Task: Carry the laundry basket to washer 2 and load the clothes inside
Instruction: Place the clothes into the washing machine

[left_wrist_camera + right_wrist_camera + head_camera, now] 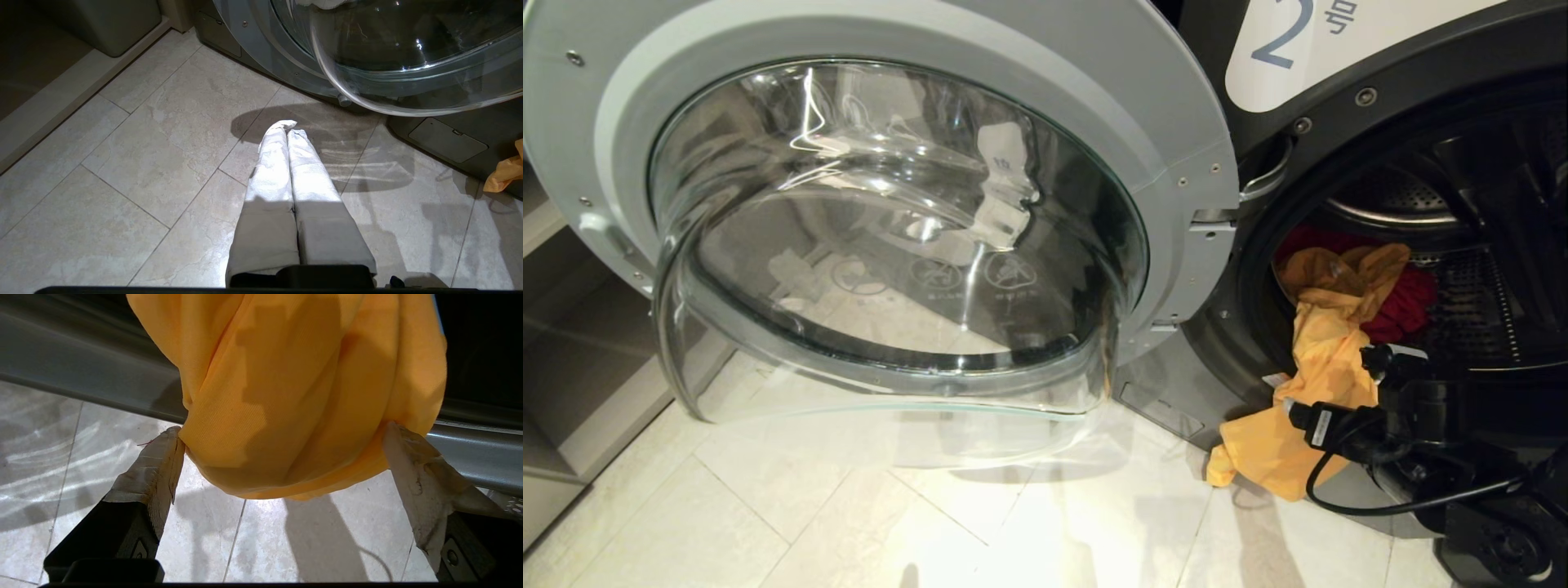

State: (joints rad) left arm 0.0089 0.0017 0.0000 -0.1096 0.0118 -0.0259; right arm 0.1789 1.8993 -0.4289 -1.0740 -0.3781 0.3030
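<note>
The right end effector stands wide open in front of washer 2, its taped fingers flanking the hanging fold of the yellow garment without pinching it. That garment spills from washer 2's drum over the lip toward the floor, a red garment behind it inside. The left end effector hangs closed and empty over the floor before washer 2's open door.

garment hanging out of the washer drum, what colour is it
Yellow garment; clearest in the right wrist view.
</note>
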